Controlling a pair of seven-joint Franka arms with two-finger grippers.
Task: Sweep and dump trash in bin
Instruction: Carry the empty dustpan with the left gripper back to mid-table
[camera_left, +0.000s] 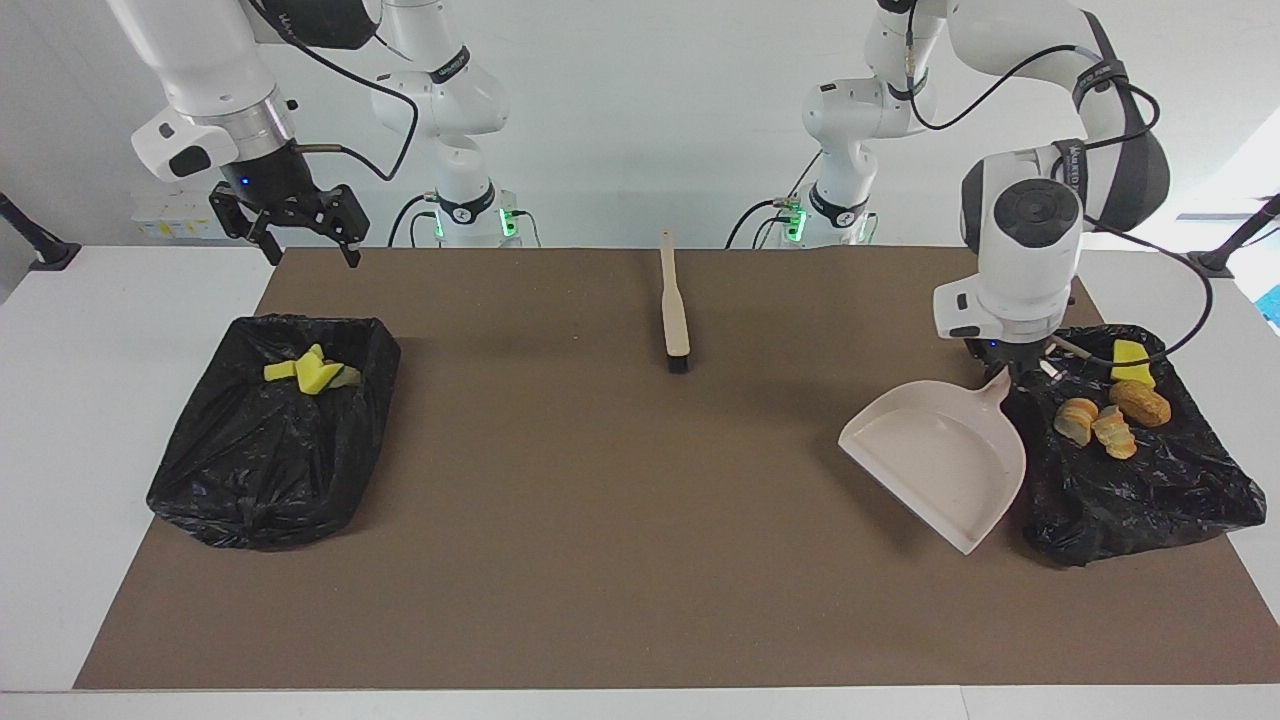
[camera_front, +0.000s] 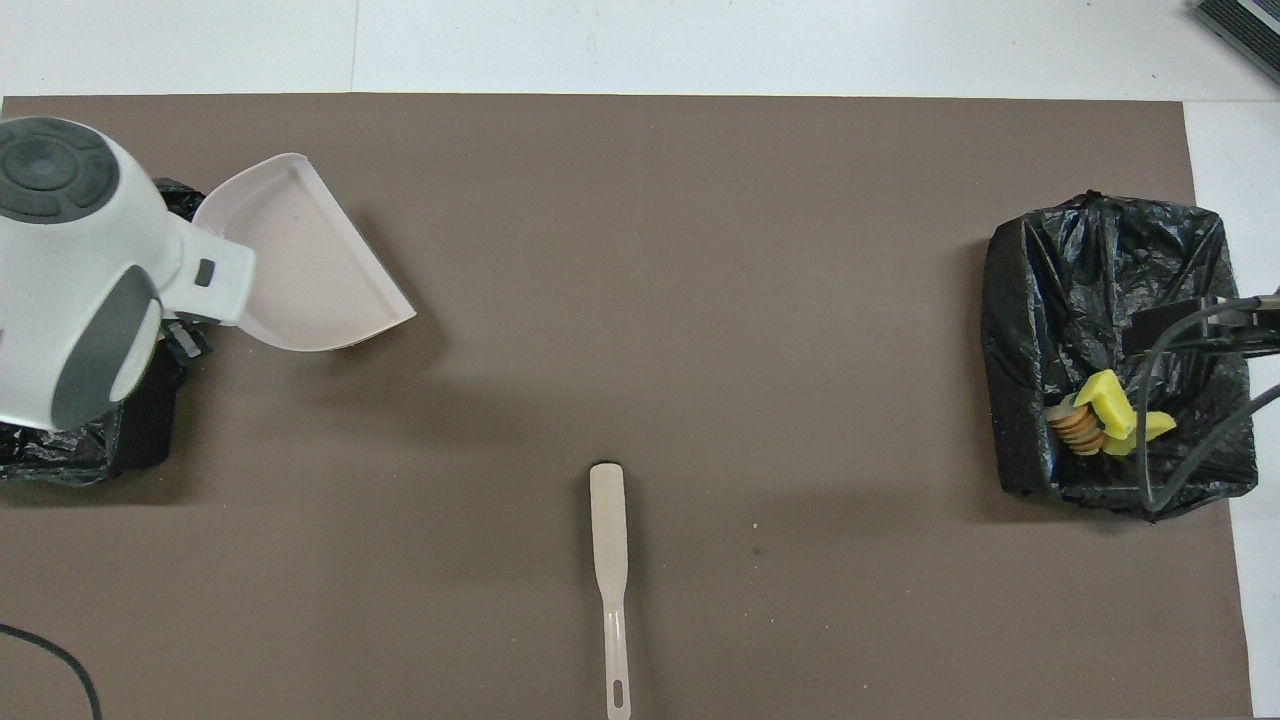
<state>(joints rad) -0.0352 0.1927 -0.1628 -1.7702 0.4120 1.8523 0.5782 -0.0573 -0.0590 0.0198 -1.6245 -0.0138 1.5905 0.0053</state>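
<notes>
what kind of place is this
Likely a robotics lab test bench: two white robot arms bolted at a white table, a plain brown mat, and staged black-bagged bins.
</notes>
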